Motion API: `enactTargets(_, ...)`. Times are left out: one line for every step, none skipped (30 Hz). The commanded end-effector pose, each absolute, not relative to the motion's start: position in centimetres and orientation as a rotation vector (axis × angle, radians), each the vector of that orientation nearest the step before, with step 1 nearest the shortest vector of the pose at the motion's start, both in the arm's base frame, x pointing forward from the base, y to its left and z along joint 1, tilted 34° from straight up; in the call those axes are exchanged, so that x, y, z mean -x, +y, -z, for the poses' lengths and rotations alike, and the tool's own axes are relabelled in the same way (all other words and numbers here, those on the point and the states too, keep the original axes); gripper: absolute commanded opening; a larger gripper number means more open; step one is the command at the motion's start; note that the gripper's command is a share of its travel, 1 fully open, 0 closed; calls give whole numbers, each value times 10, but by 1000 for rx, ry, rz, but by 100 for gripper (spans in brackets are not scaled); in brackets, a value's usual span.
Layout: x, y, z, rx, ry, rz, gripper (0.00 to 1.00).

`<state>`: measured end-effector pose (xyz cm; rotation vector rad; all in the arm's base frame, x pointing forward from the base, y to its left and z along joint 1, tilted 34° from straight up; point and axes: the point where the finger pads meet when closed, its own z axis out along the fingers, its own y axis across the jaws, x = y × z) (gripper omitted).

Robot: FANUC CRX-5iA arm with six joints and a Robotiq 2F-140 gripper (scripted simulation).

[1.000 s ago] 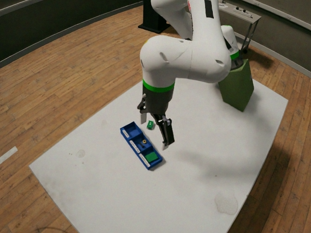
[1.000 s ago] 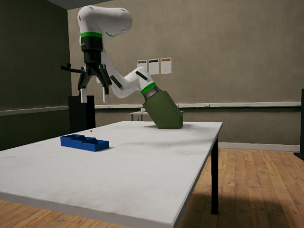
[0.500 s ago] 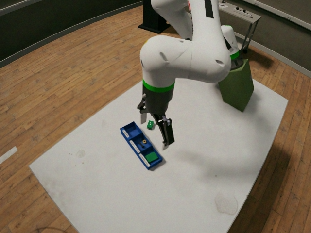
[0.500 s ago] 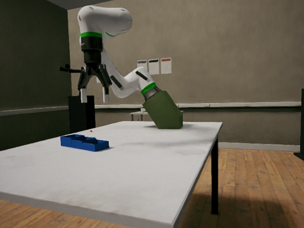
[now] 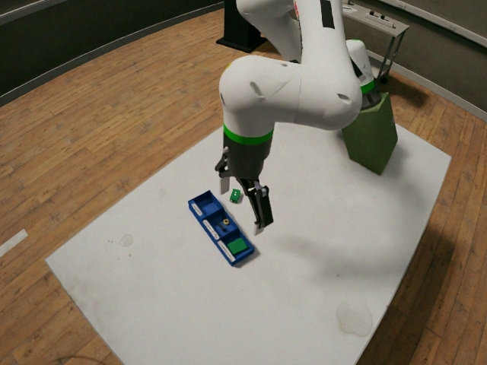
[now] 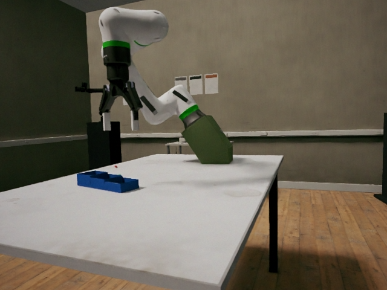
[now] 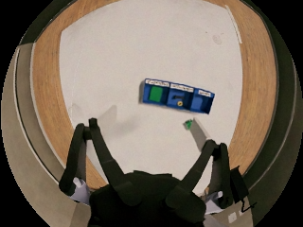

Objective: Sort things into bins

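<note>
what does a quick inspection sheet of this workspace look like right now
surface: white table, faint stains, one ring mark near its front corner
job's things: blue three-compartment bin strip flat on the table; green block in one end compartment; small dark part with a yellow ring in the middle; other end compartment empty; small green part on the table beside the strip
clutter: nothing seen
tool: tool open, empty, high above the table
cables: nothing seen
surroundings: wood floor, papers on the wall, side table
</note>
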<state>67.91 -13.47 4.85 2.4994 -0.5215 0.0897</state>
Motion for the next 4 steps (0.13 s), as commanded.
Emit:
enactTargets(-679, -135, -49, -2500, -521, -90, 100)
enactTargets(-679, -135, -49, -2500, -521, -90, 100)
enactTargets(-679, -135, -49, -2500, -521, -90, 100)
enactTargets(-679, -135, -49, -2500, -521, -90, 100)
